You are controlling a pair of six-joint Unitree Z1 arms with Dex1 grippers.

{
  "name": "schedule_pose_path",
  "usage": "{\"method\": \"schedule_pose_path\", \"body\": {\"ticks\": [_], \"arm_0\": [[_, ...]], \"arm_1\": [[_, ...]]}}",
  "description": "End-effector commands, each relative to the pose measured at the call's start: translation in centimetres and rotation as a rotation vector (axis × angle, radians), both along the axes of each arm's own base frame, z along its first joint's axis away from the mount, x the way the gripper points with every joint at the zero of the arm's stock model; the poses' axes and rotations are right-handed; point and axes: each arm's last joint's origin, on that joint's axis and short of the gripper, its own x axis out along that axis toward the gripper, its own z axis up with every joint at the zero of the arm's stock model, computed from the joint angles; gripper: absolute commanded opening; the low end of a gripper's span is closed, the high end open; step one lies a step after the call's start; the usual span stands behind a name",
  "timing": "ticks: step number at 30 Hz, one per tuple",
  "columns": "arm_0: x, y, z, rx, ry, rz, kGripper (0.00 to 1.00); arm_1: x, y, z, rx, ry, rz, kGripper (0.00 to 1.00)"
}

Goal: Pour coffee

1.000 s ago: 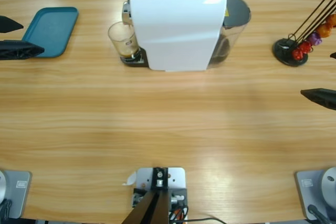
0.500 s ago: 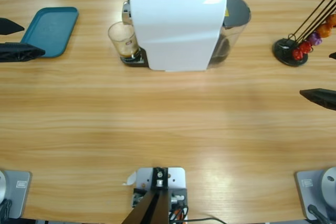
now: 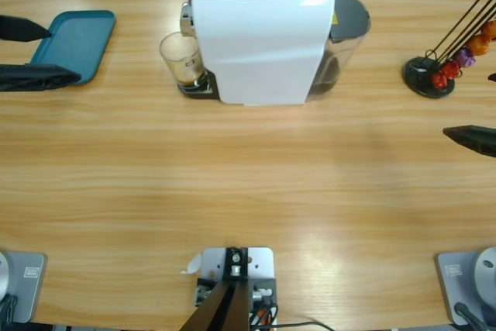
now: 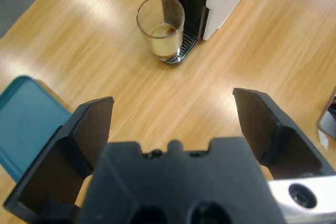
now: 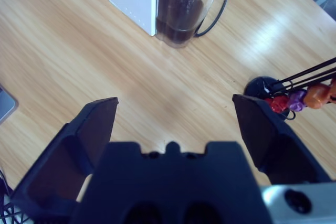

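Your table carries a white coffee machine at its far middle, with a dark water tank at the machine's right end. In the right wrist view that tank sits beside the white body, a black cable running off behind it.

A teal tray lies at the far left, well apart from the machine. A black capsule rack stands at the far right, holding red, purple and orange capsules.

Your left gripper is spread wide with nothing between its jaws, looking towards the glass, the tray's corner under its left jaw. In the high view it enters from the left edge, next to the tray. Your right gripper is also spread wide and holds nothing, over bare wood near the rack.

The glass stands upright on the drip tray under the spout. The coffee is a shallow brown layer in its bottom.
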Motion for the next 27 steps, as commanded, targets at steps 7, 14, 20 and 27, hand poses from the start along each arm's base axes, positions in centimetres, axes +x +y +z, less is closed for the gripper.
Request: {"method": "schedule_pose_path", "body": {"ticks": [7, 14, 20, 27], "arm_0": [[4.1, -2.4, -6.0, 0.010, 0.003, -0.194, 0.993], [7.0, -3.5, -8.1, 0.011, 0.007, -0.269, 0.977], [9.9, -4.4, -9.0, -0.009, 0.005, -0.273, 0.987], [11.1, -4.8, -9.4, -0.028, -0.015, -0.253, 0.987]], "arm_1": [[3.2, 3.3, -3.7, -0.065, 0.074, 0.068, 0.991], [3.8, 4.0, -4.6, -0.065, 0.110, 0.094, 0.991], [4.6, 4.8, -5.3, -0.071, 0.129, 0.103, 0.991], [5.2, 5.4, -6.2, -0.072, 0.148, 0.112, 0.991]]}}
